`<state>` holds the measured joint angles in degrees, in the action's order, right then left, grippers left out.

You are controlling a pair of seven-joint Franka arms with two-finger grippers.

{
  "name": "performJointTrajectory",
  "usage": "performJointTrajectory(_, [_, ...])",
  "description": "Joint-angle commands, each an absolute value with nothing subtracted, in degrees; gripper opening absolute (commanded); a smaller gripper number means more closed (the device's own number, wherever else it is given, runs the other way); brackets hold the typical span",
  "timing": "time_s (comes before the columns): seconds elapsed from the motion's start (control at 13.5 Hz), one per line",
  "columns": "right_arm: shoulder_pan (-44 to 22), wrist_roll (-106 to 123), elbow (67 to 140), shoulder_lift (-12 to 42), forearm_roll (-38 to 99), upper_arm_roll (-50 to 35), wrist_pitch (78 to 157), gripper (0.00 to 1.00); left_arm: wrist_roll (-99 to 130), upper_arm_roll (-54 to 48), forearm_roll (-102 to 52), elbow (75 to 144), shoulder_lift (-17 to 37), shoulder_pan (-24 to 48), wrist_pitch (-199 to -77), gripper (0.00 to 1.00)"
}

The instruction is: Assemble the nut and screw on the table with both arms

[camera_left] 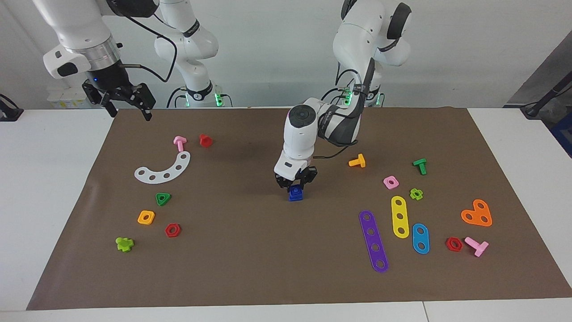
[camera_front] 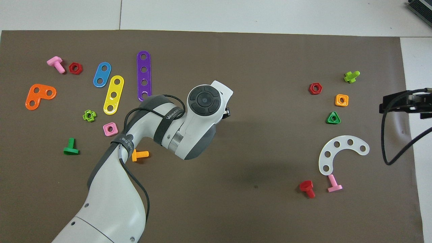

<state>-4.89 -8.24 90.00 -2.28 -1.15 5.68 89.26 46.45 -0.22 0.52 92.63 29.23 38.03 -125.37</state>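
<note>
**bolt_fan:** ok, starting at the robots' end. What's the right arm up to?

**gearhead22:** It just waits. The right gripper [camera_left: 128, 109] hangs in the air with its jaws spread wide and nothing in them, over the brown mat [camera_left: 250, 268], about midway between its near and far edges, at the right arm's end of the table. Down on the mat nearer the robots are a pink bolt [camera_left: 179, 143] and a red bolt [camera_left: 205, 140], with a white curved plate [camera_left: 163, 169] a bit farther out.

**bolt_fan:** and the blue stuff?

**gearhead22:** Middle of the mat. The left arm bends down over it, and the left gripper [camera_left: 296, 183] sits right on top of the nut [camera_left: 295, 194], which rests on the mat. Honestly can't tell if it's clamped on it or has let go. Also can't make out the screw as a separate piece; it's one dark-blue lump from across the table. From overhead the arm's wrist hides the whole thing.

**bolt_fan:** anything close to it?

**gearhead22:** Nope, it's well apart from everything. An orange bolt [camera_left: 357, 161] lies toward the left arm's end, slightly nearer the robots. Farther out there's a purple strip [camera_left: 373, 241], and at the right arm's end a red hex nut [camera_left: 172, 230] and a light-green cross piece [camera_left: 124, 243].
</note>
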Motion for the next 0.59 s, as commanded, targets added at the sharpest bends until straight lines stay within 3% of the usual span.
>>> performJointTrajectory(0.0, [-4.4,-7.3,91.1,-3.4,-0.7,5.3,88.9,1.0,47.4,0.9,0.6,93.0,28.8,39.4,-126.1,0.74])
performJointTrajectory(0.3, [-4.4,-7.3,91.1,-3.4,-0.7,5.3,88.9,1.0,47.3,0.9,0.8,91.1,28.9,39.2,-123.8,0.77])
performJointTrajectory(0.52, [-4.4,-7.3,91.1,-3.4,-0.7,5.3,88.9,1.0,46.7,1.0,1.1,86.1,28.8,37.5,-114.1,0.77])
